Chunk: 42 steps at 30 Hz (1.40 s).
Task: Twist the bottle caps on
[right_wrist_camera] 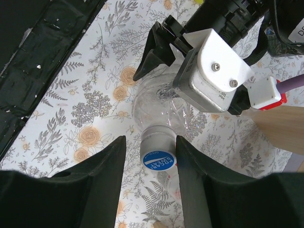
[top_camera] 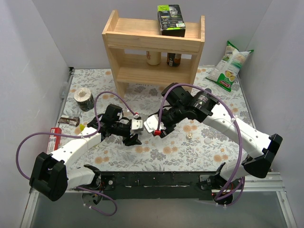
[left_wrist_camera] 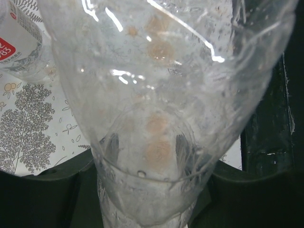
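Note:
My left gripper (left_wrist_camera: 147, 152) is shut on a clear bottle (left_wrist_camera: 156, 85) that fills the left wrist view. In the right wrist view this bottle (right_wrist_camera: 156, 102) points its neck at the camera, held by the left gripper (right_wrist_camera: 164, 57). A cap with a blue top (right_wrist_camera: 158, 159) sits on the neck. My right gripper (right_wrist_camera: 148, 156) is open around the cap; its right finger (right_wrist_camera: 187, 166) touches it and the left finger stands apart. In the top view the two grippers, left (top_camera: 134, 135) and right (top_camera: 159, 129), meet at mid-table. A second clear bottle with a red label (left_wrist_camera: 19, 47) lies nearby.
A wooden shelf (top_camera: 154, 47) stands at the back with a black box (top_camera: 171, 20) on top and two jars (top_camera: 153, 58) inside. A chip bag (top_camera: 229, 66) leans at the back right. A tape roll (top_camera: 84, 99) and a snack bar (top_camera: 70, 121) lie left. A small pale item (top_camera: 189, 136) lies right of the grippers.

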Tool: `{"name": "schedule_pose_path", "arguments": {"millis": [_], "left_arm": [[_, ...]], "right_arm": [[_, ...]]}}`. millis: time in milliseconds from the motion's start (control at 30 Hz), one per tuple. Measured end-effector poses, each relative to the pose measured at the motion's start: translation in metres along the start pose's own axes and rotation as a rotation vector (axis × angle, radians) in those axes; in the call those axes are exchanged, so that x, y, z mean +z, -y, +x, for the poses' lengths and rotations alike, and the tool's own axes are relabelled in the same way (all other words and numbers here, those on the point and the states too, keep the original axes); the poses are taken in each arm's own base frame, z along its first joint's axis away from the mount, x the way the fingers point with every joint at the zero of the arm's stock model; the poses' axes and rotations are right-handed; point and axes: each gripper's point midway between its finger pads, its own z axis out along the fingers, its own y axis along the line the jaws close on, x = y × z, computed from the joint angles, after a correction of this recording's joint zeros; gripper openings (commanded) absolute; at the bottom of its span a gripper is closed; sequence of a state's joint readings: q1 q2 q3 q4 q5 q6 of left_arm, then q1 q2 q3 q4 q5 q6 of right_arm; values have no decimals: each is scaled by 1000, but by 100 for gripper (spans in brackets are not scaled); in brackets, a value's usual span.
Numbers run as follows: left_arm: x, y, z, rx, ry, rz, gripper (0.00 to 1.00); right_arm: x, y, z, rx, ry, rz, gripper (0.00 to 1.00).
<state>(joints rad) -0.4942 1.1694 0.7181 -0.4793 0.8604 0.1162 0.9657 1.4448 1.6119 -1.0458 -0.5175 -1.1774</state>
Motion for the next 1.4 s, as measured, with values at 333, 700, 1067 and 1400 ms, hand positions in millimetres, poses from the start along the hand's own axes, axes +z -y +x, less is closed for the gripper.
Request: {"name": "schedule_pose_path", "arguments": {"millis": [333, 700, 1067, 1400], "left_arm": [[0, -1, 2, 0, -8, -9, 0], [0, 1, 3, 12, -4, -15, 0], [0, -2, 0, 29, 7, -23, 0], [1, -2, -1, 29, 13, -22, 0]], "right_arm": [[2, 4, 6, -3, -29, 19, 51], [8, 2, 20, 50, -62, 40, 48], [6, 1, 18, 127, -56, 52, 52], [4, 5, 16, 209, -48, 77, 19]]}}
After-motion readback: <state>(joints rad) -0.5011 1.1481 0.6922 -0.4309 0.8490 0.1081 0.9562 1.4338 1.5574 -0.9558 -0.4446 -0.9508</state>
